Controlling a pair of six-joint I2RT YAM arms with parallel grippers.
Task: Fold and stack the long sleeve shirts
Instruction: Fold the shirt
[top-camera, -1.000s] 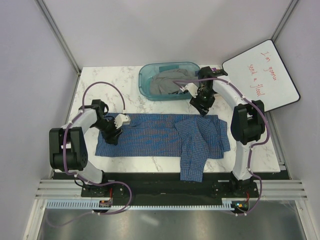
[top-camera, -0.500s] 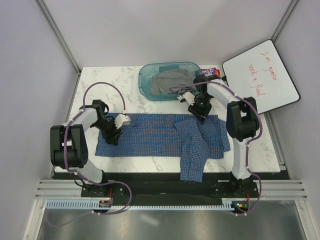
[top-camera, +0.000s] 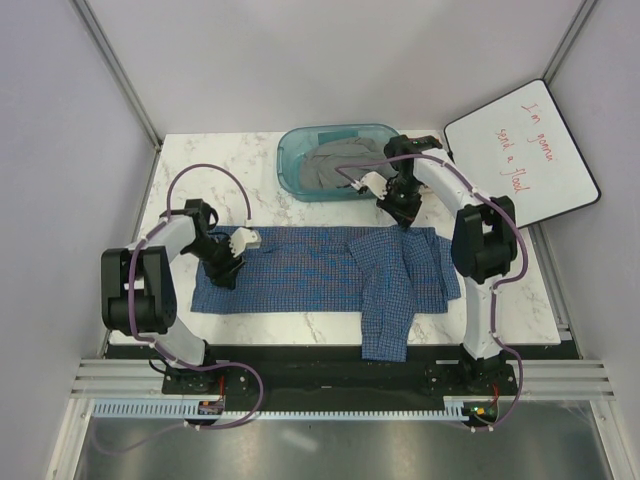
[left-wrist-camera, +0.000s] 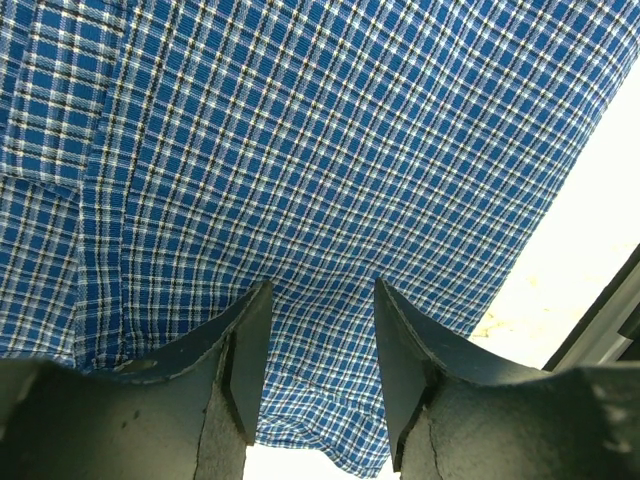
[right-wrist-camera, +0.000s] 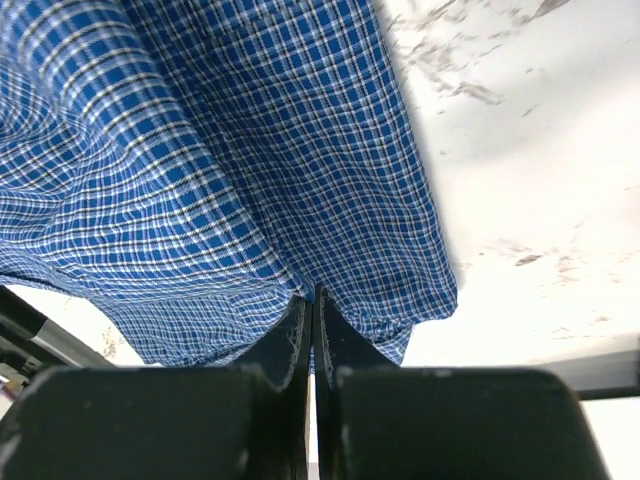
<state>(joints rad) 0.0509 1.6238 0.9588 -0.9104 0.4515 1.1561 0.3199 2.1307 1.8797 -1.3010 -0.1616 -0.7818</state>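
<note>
One long sleeve shirt (top-camera: 300, 270) of blue fine-checked cloth lies spread across the marble table (top-camera: 230, 180), with a sleeve hanging over the front edge. My left gripper (top-camera: 227, 272) is at the shirt's left end. In the left wrist view its jaws (left-wrist-camera: 318, 300) stand open, with the cloth (left-wrist-camera: 350, 130) lying flat between the fingers near the hem. My right gripper (top-camera: 403, 217) is at the shirt's far right edge. In the right wrist view it (right-wrist-camera: 312, 297) is shut, pinching a fold of the cloth (right-wrist-camera: 200, 150) at the fingertips.
A teal bin (top-camera: 292, 150) holding a grey garment (top-camera: 335, 165) stands at the back of the table, just behind my right gripper. A whiteboard (top-camera: 525, 150) with red writing leans at the back right. Bare marble (right-wrist-camera: 520, 150) shows to the right of the shirt's edge.
My right gripper has stayed at the shirt's far edge and closed on the cloth. The left gripper has stayed in place.
</note>
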